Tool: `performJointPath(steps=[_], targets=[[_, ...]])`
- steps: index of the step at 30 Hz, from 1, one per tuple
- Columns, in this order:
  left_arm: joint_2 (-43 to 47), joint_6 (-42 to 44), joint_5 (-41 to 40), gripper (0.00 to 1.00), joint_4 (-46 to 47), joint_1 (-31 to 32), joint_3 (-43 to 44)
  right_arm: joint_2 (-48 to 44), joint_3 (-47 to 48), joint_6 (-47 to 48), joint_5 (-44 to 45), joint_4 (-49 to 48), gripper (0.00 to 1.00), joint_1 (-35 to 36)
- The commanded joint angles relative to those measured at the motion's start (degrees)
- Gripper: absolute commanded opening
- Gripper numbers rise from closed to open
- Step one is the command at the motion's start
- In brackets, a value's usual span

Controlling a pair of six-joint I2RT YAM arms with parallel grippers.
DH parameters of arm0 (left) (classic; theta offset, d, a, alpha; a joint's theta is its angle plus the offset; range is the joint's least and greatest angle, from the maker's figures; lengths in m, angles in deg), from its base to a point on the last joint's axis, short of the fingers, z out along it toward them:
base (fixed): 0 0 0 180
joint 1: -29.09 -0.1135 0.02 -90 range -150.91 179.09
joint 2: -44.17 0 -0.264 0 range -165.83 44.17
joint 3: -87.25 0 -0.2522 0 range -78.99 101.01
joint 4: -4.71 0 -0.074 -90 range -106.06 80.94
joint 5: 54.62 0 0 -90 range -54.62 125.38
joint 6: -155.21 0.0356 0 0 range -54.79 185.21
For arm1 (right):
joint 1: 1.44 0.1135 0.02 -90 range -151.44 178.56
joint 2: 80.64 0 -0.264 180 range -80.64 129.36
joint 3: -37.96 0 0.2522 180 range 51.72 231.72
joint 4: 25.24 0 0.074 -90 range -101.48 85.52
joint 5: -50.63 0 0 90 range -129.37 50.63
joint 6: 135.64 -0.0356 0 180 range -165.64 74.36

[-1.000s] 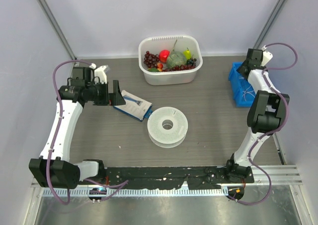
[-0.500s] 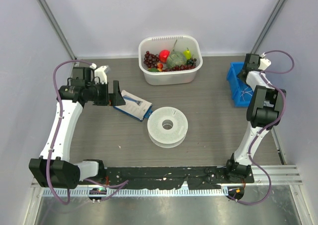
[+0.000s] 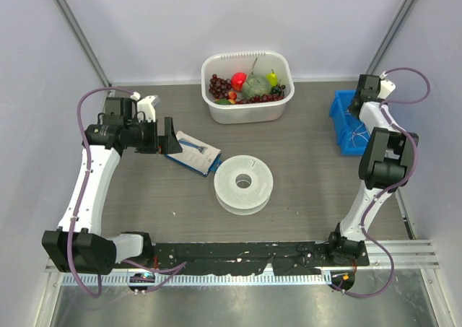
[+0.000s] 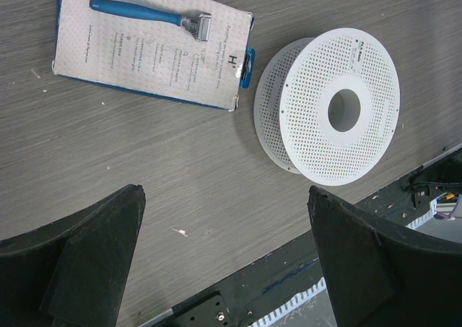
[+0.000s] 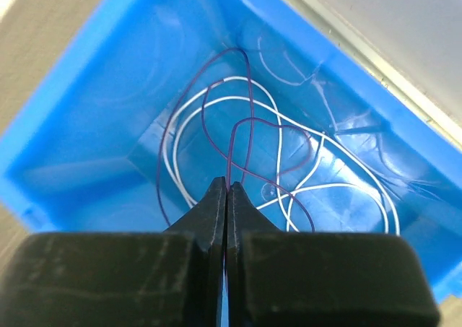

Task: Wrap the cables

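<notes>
The right tool (image 5: 227, 186) sits inside a blue bin (image 5: 86, 125) at the right edge of the overhead view, its two dark fingers clenched tight together. A thin purple cable (image 5: 229, 157) rises straight out from between the tips, so the tool appears to be pinching that strand. The rest of the cables (image 5: 231, 98), loose white and purple loops, lie tangled on the bin floor in the centre and right of the wrist view.

The left tool (image 4: 224, 193) hangs released, jaws spread wide, above the grey surface (image 4: 144, 161) at the left of the overhead view and holding nothing. Below it, in the upper right of its own view, the white perforated spool (image 4: 310, 125) lies flat, with nothing visibly wound on it. A razor card (image 4: 151, 53) lies just beside the spool in the upper left, and a tub of fruit (image 3: 245, 110) stands at the top centre of the overhead view.

The step in hand looks like the first pick-up. Next, the strand likely needs a slow lift clear of the bin walls, so the loops do not snag, then carrying across to the spool, well apart from the bin.
</notes>
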Motion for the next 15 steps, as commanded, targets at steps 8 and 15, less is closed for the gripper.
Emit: performJointPath(steps=[8,15], targets=[[3.46,0.71,0.97,1.00,0.50,-0.04,1.48,-20.97,1.90,6.23,-7.98,-0.65,0.01,0.03],[4.16,0.36,1.14,1.00,0.68,-0.12,1.57,-28.00,4.44,10.71,-13.78,-0.56,0.01,0.03]])
